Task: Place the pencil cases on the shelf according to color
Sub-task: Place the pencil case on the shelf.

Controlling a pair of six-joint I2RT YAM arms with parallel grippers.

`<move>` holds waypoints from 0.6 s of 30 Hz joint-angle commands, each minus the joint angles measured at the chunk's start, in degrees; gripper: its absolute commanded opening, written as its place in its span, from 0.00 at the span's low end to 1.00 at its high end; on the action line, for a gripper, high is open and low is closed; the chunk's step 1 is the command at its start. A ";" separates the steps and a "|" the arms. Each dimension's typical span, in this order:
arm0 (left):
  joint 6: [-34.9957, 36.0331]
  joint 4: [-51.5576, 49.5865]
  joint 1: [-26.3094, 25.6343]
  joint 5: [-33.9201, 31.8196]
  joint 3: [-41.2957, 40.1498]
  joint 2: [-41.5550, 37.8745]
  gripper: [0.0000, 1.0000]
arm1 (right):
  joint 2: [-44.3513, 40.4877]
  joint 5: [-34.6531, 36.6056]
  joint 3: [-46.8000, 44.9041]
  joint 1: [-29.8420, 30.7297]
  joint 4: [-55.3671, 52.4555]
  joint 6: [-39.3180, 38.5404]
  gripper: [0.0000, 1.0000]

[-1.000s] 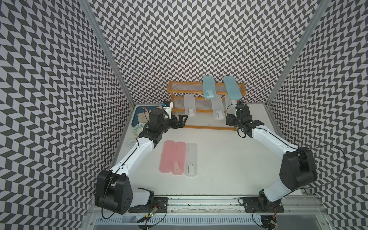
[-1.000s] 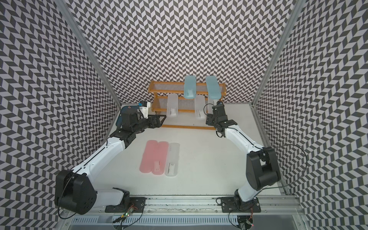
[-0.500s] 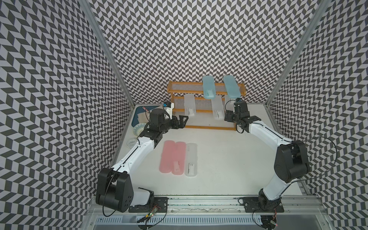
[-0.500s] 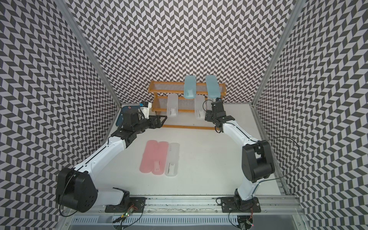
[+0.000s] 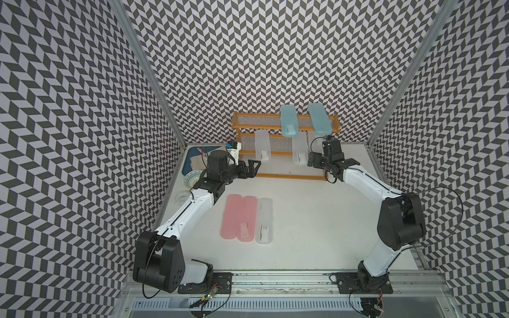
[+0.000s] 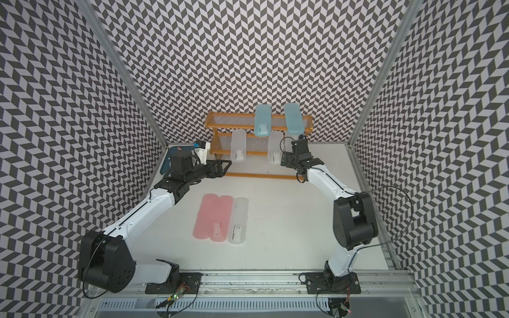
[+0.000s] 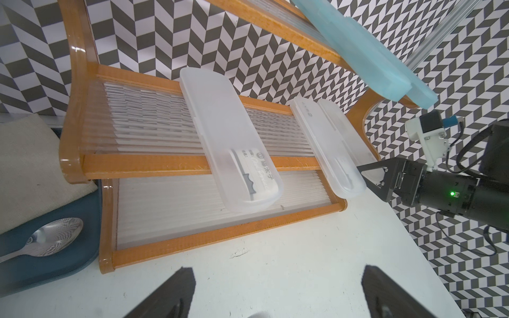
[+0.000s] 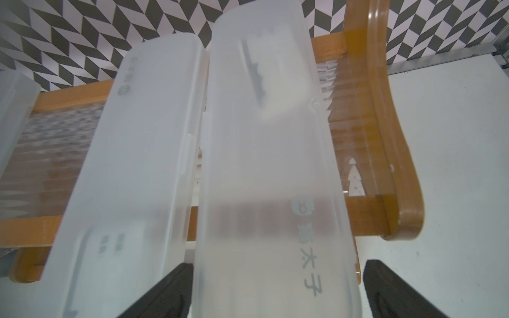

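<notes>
A: Changed just now?
B: Opened the right gripper (image 8: pixel 278 275): clamped a moment back, now spread wide to either side of the frosted white case (image 8: pixel 270 165). Left that case lying on the middle tier of the shelf (image 5: pixel 285 176), near end overhanging the tier's front rail, just beside a second white case (image 8: pixel 132 165).
A: Meaning for the task?
B: Read as white number three delivered. On the shelf so far: two blue cases (image 5: pixel 288 124) up top, three white across the middle, nothing on the bottom tier. Yet to move, well in front of the shelf on the table (image 5: pixel 316 220): two pink cases (image 5: pixel 232 217) and a last white case (image 5: pixel 265 217), packed side by side.
A: Truly let go?
B: Looks so. Clear gap at one finger; cannot tell about contact at the other.
A: Other arm?
B: Left gripper (image 7: pixel 275 275) wide too, holding nothing, high in front of the shelf's left end.
A: Room to move?
B: Tight at the shelf's end post, just beside the released case, and at the neighbour on the far side. Best backed straight out from the shelf, so as not to drag the overhanging end. Open stretch on the middle tier between the pair and the lone white case (image 5: pixel 262 144). Bare table in front of the shelf. Dark blue tray (image 5: pixel 187 165) off the shelf's opposite end, clear of all this.
</notes>
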 commanded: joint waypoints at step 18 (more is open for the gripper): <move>-8.52 -5.14 -5.03 -3.50 -12.38 -11.67 1.00 | -31.36 -13.27 -30.43 3.72 3.25 11.38 0.99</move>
